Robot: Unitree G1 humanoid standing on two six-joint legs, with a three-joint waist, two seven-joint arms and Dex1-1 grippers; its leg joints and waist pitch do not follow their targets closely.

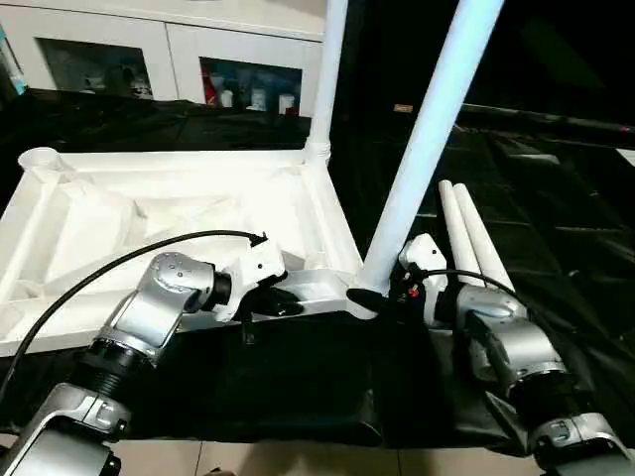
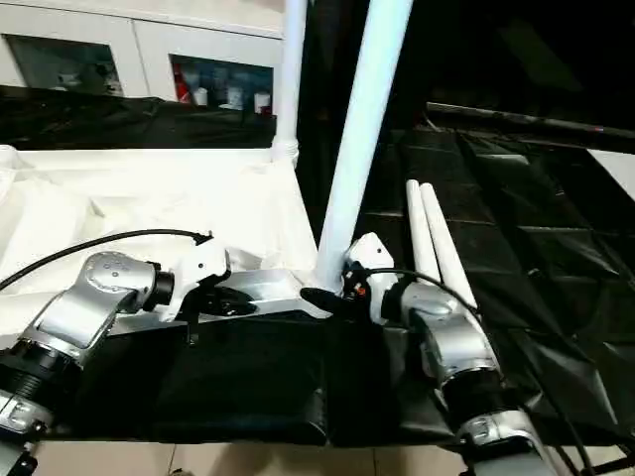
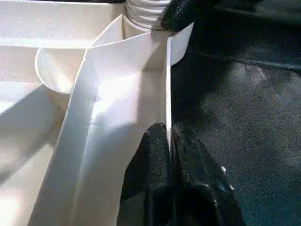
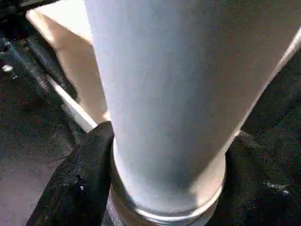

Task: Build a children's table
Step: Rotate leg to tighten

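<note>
Right gripper [image 1: 369, 297] clamps, we see from the head, the leaning leg [image 1: 427, 139] at the upturned tabletop's [image 1: 169, 213] near corner, forearm low. At the left wrist, our left gripper [image 3: 169, 141] pinches the top's rim. At the right wrist, black fingers [image 4: 80, 181] flank the leg's base.

My work table [image 1: 556, 198], draped in black cloth, carries the upturned white tabletop [image 1: 149, 218] toward its left edge; two loose white legs [image 1: 466, 233] lie side by side near its middle.
</note>
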